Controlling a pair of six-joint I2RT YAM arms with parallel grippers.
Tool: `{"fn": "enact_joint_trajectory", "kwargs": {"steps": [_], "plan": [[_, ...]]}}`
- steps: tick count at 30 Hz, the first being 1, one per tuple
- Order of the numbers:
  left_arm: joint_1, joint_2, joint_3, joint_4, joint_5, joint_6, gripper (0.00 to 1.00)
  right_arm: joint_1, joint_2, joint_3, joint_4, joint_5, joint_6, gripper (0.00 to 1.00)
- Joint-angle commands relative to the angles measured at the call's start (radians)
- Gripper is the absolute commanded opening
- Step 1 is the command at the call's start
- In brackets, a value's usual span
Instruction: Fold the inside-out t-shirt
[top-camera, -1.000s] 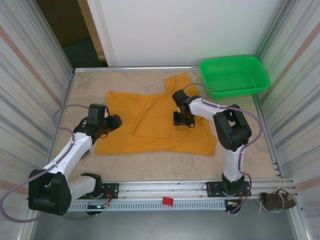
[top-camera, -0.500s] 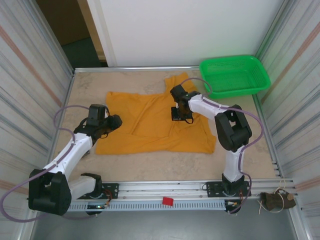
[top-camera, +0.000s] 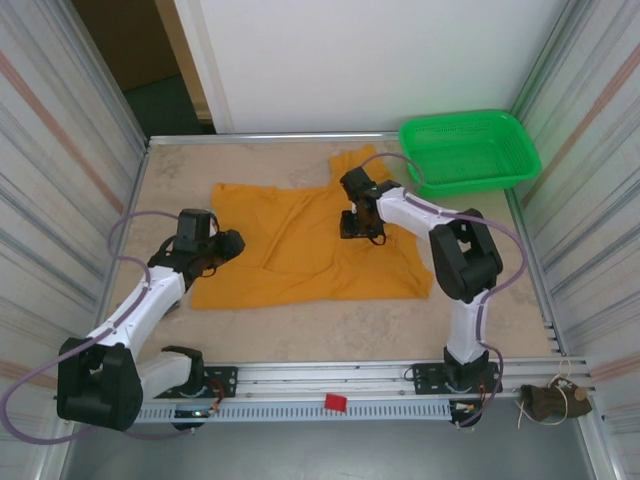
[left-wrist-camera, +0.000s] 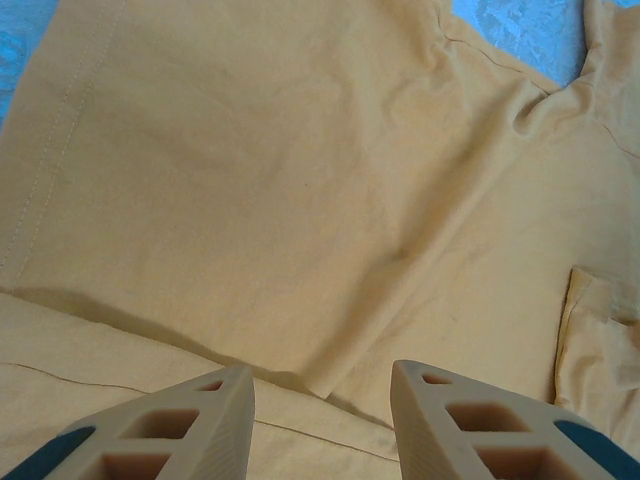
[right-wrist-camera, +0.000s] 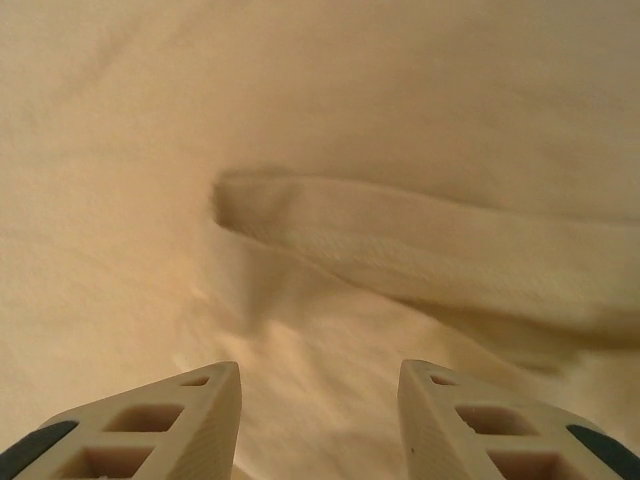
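The inside-out t-shirt (top-camera: 300, 250) lies spread on the table as mustard-orange cloth, with one sleeve reaching toward the far edge. My left gripper (top-camera: 231, 243) hovers at the shirt's left edge. In the left wrist view it (left-wrist-camera: 322, 375) stands open over the cloth (left-wrist-camera: 300, 180), above a folded edge (left-wrist-camera: 330, 385). My right gripper (top-camera: 358, 228) is over the shirt's middle right. In the right wrist view it (right-wrist-camera: 320, 372) is open just above the fabric (right-wrist-camera: 300, 120), with a stitched band of cloth (right-wrist-camera: 420, 250) ahead of the fingers. Nothing is held.
A green mesh basket (top-camera: 470, 150) sits at the table's far right corner. Bare tabletop (top-camera: 330, 330) runs between the shirt and the arm rail. Ribbed walls close in both sides. A small red piece (top-camera: 335, 402) sits on the rail.
My right gripper has slid a little toward the far side across the shirt, and the shirt's right part has shifted slightly. The left arm has stayed put.
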Motion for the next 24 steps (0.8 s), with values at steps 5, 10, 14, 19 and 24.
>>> {"fn": "enact_joint_trajectory", "kwargs": {"steps": [5,10,14,19,24], "plan": [[-0.008,-0.013,-0.011,-0.001,0.012,-0.011,0.40,-0.202,-0.182,-0.165,0.019,-0.021,0.031,0.42],[-0.008,-0.005,-0.007,-0.004,0.014,-0.011,0.40,-0.243,-0.134,-0.169,0.043,-0.073,0.048,0.47],[-0.008,-0.012,-0.004,-0.008,0.011,-0.012,0.40,-0.244,-0.085,-0.151,0.057,-0.085,0.061,0.45],[-0.008,-0.013,-0.006,-0.007,0.011,-0.014,0.40,-0.248,-0.048,-0.126,0.069,-0.095,0.067,0.38],[-0.008,-0.005,-0.009,0.001,0.013,-0.017,0.40,-0.248,-0.013,-0.086,0.065,-0.109,0.067,0.12]]}}
